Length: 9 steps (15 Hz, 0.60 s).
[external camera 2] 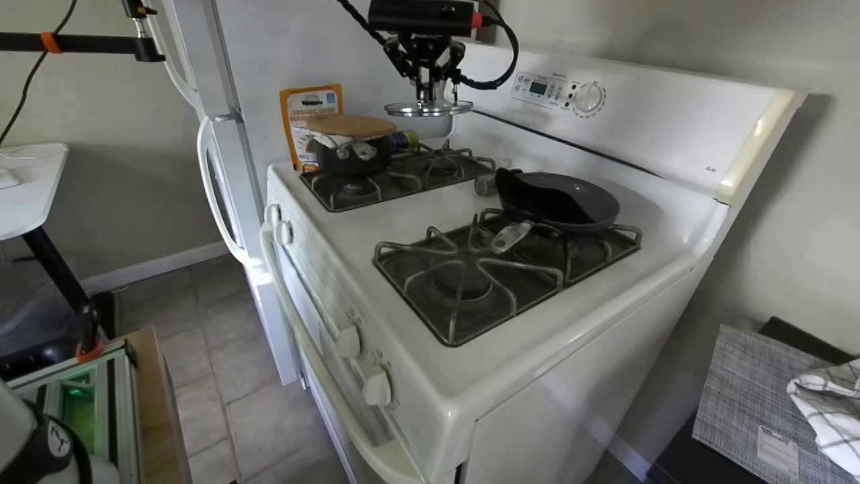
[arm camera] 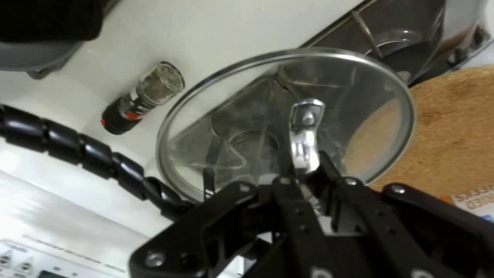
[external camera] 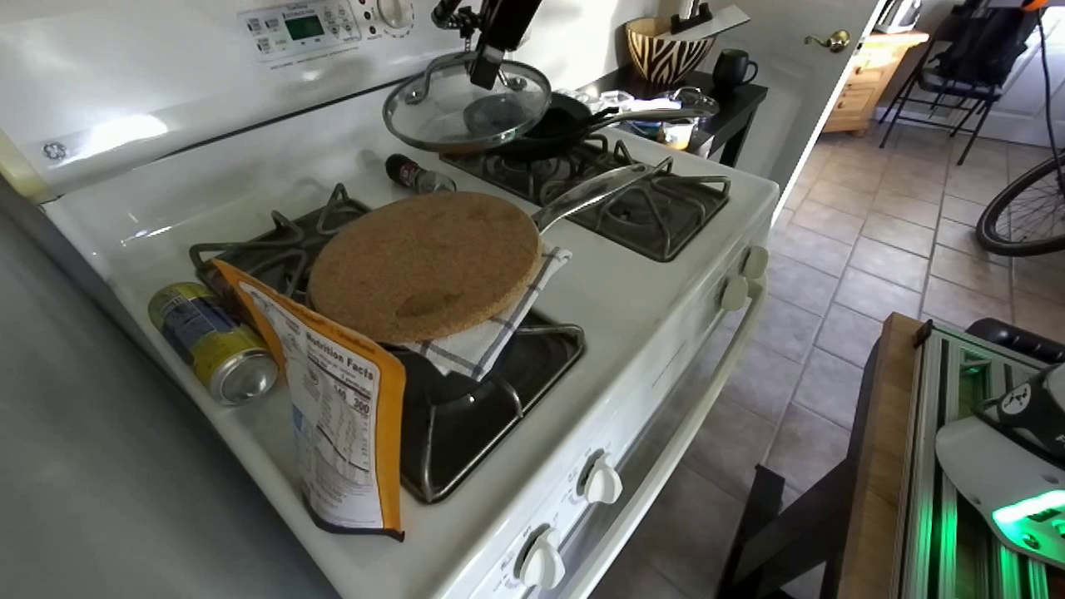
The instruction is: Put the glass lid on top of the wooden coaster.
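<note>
Jaws clenched on lid (external camera: 458, 115) by its handle (arm camera: 305, 144); coaster (external camera: 426, 264) lower, off to their side. Carrying too low could clip it, shoving it off the pot (external camera 2: 351, 158).

In wrist view, wooden coaster (arm camera: 453, 135) cropped, pouch (arm camera: 477, 202) cropped

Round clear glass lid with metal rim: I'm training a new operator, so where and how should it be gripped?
Probably by the arched shiny metal handle, from above, where the black fingers hold it now: it stands up from the top of the round clear glass lid, which hangs nearly level, its underside free for setting down.
</note>
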Motion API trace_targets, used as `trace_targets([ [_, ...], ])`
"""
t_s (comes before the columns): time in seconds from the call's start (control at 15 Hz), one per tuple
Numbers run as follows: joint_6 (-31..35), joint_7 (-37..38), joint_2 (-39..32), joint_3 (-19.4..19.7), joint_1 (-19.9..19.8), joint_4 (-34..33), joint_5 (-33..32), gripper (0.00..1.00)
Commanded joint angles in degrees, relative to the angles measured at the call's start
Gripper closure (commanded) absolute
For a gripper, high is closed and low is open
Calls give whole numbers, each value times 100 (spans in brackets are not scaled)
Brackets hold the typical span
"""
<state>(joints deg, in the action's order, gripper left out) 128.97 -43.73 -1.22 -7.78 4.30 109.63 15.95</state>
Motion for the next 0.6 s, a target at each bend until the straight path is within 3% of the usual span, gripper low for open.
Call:
trace_targets([
  [0.0,-555,-742,273,-29,144,32,391,97],
  [0.53,-1327,-1824,504,-66,433,89,501,97],
])
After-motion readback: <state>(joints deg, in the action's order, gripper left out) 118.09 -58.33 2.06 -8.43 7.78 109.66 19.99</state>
